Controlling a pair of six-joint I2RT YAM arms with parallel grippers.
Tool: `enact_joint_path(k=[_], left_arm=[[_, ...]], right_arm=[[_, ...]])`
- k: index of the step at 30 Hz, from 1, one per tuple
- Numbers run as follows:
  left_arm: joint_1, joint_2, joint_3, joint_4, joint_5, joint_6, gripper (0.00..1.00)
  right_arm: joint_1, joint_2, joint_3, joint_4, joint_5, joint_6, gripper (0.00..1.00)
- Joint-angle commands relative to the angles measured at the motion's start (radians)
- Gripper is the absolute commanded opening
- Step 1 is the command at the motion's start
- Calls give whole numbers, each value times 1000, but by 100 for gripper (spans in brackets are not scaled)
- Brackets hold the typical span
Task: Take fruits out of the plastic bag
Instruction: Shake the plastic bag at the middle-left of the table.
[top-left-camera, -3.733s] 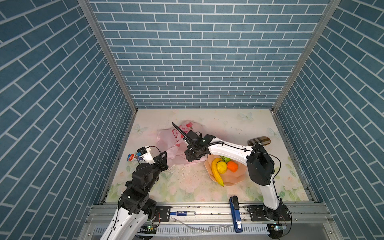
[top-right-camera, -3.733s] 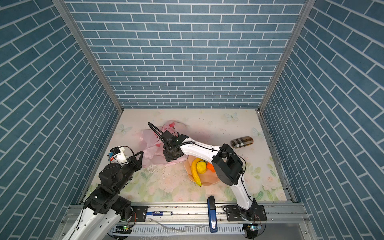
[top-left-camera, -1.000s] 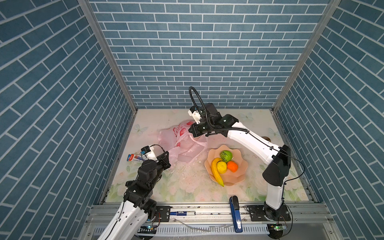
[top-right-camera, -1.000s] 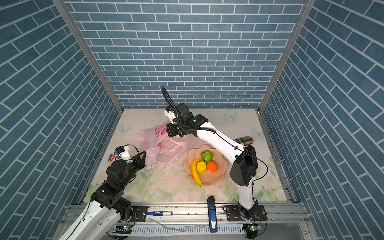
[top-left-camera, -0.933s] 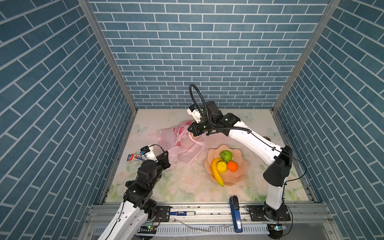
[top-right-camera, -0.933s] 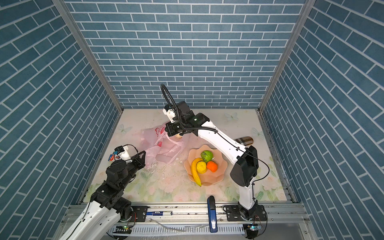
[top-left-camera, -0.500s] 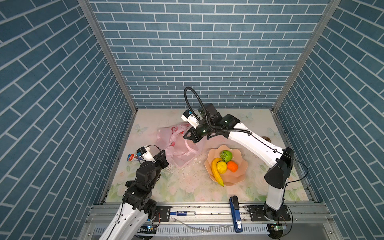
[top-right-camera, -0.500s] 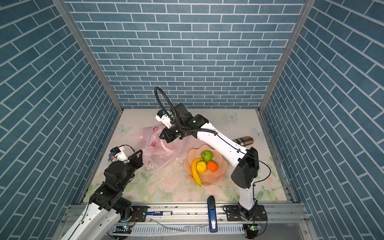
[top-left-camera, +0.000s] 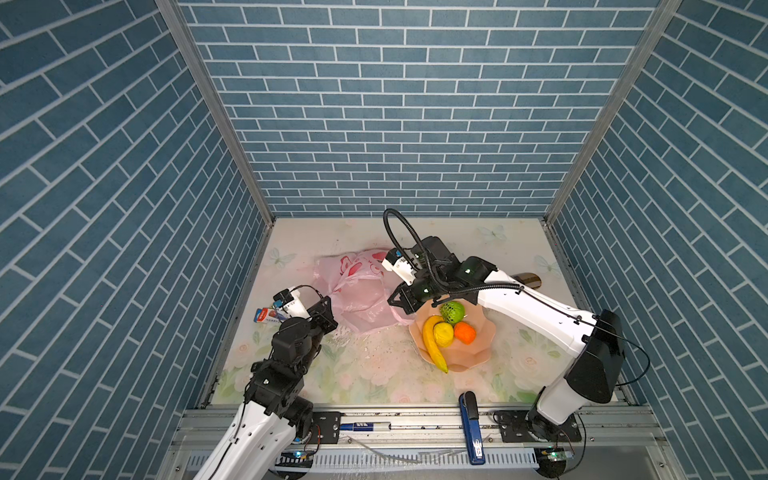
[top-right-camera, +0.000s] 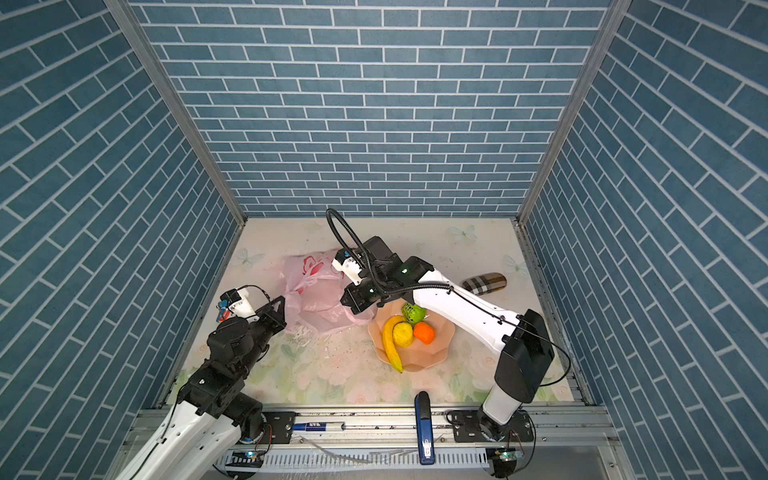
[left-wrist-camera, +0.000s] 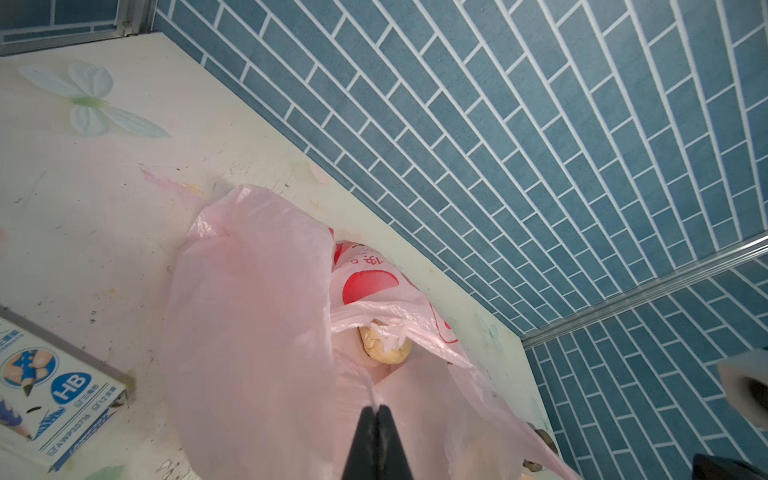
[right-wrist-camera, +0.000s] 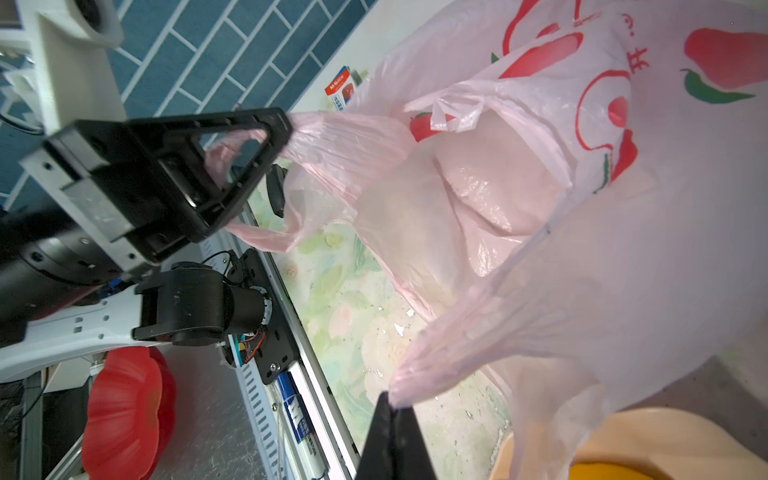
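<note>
The pale-pink plastic bag (top-left-camera: 360, 296) (top-right-camera: 320, 300) lies crumpled at the table's left middle, stretched between both grippers. My left gripper (top-left-camera: 328, 300) (left-wrist-camera: 377, 409) is shut on a gathered handle at the bag's left. My right gripper (top-left-camera: 392, 300) (right-wrist-camera: 392, 405) is shut on the bag's rim on its right side, beside the bowl. Inside the open bag a cream lumpy fruit (left-wrist-camera: 384, 348) shows. A banana (top-left-camera: 432, 343), lemon (top-left-camera: 443, 333), orange (top-left-camera: 464, 332) and green bumpy fruit (top-left-camera: 452, 311) sit in the peach bowl (top-left-camera: 478, 351).
A pencil box (top-left-camera: 265, 316) (left-wrist-camera: 50, 399) lies by the left wall behind my left wrist. A checked brown case (top-right-camera: 484, 283) rests at the right rear. A blue stapler-like tool (top-left-camera: 471, 419) sits on the front rail. The bowl's rim (right-wrist-camera: 644, 432) is well below the right gripper.
My right gripper has shut on the bag's rim and come up with it. The left gripper has barely moved.
</note>
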Motion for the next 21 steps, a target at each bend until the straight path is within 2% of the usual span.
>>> enact_joint_path(k=[1, 12, 17, 21], left_arm=[[1, 0, 44, 2, 25, 26, 0], [1, -30, 113, -24, 74, 56, 0], [1, -31, 125, -25, 98, 65, 0], [1, -39, 119, -17, 113, 62, 0]], right_arm=[[2, -45, -40, 11, 82, 28, 3], [1, -44, -17, -82, 213, 35, 21], [13, -41, 30, -150, 303, 34, 36], [45, 15, 115, -209, 403, 32, 46]])
